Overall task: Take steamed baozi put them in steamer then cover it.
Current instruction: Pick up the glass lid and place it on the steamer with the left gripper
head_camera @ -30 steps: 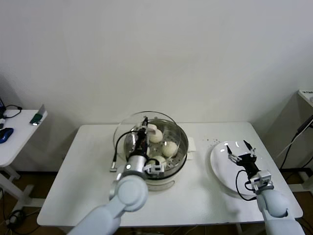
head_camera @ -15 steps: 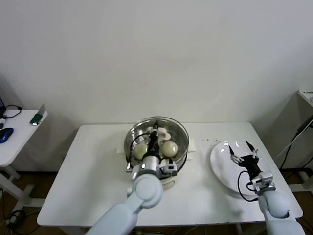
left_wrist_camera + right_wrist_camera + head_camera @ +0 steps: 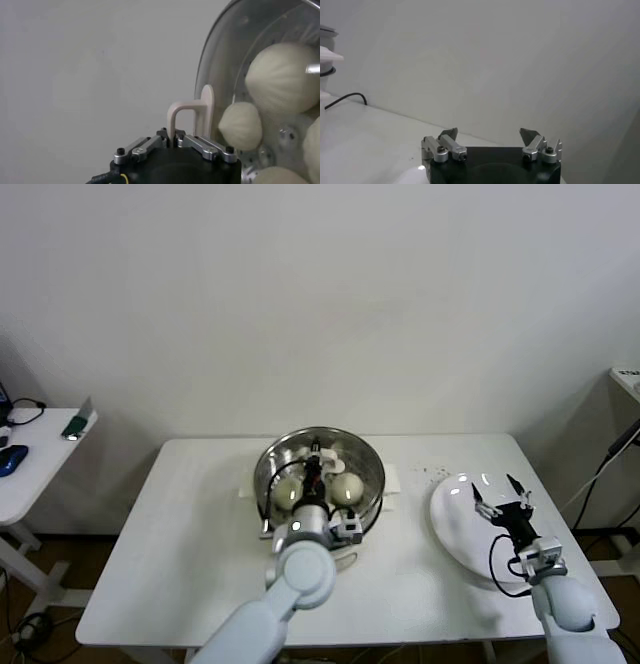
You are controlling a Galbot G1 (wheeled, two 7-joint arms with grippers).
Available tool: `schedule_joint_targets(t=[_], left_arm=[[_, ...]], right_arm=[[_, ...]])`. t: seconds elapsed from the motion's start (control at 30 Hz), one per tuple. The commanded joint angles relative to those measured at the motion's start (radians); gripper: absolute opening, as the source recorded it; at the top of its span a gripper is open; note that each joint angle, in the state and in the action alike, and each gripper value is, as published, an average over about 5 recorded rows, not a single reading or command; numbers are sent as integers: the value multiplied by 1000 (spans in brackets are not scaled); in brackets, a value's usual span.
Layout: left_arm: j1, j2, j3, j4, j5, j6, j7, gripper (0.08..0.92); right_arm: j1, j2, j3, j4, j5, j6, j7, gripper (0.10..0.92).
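The steamer (image 3: 372, 496) stands mid-table on its white base. The clear glass cover (image 3: 352, 450) lies over it, about level with the rim. My left gripper (image 3: 314, 470) is shut on the cover's whitish bar handle (image 3: 193, 111); in the left wrist view the jaws (image 3: 174, 138) pinch one leg of that handle. Through the glass I see cream-white baozi (image 3: 347, 486) (image 3: 287, 491), and up close in the left wrist view baozi (image 3: 282, 76) (image 3: 241, 125) on the perforated floor. My right gripper (image 3: 497, 496) (image 3: 490, 134) hovers open and holds nothing, above the white plate.
A flat white plate (image 3: 452, 532) lies at the table's right with nothing on it. A black cable (image 3: 345, 97) trails across the tabletop near the steamer's base. A side table (image 3: 30, 469) with small devices stands off to the left.
My left gripper has carried the cover rightward, from tilted off the steamer's left side to lying over the basket. The right gripper has barely shifted.
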Motion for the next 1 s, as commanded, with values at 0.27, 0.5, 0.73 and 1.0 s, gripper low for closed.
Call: schedule_joint_targets(t=[0.27, 0.5, 0.73, 1.0], left_arm=[[4, -19, 2, 20, 27, 9, -30, 151], [9, -19, 8, 31, 30, 7, -37, 151], [8, -20, 5, 42, 20, 6, -46, 151], [13, 0, 9, -2, -11, 9, -36, 197]], right_arm=[[-3, -1, 17, -13, 0, 8, -9, 823], [-4, -1, 18, -13, 0, 10, -11, 823], [-5, -5, 24, -17, -1, 12, -15, 823], [-14, -4, 34, -11, -5, -11, -14, 823]])
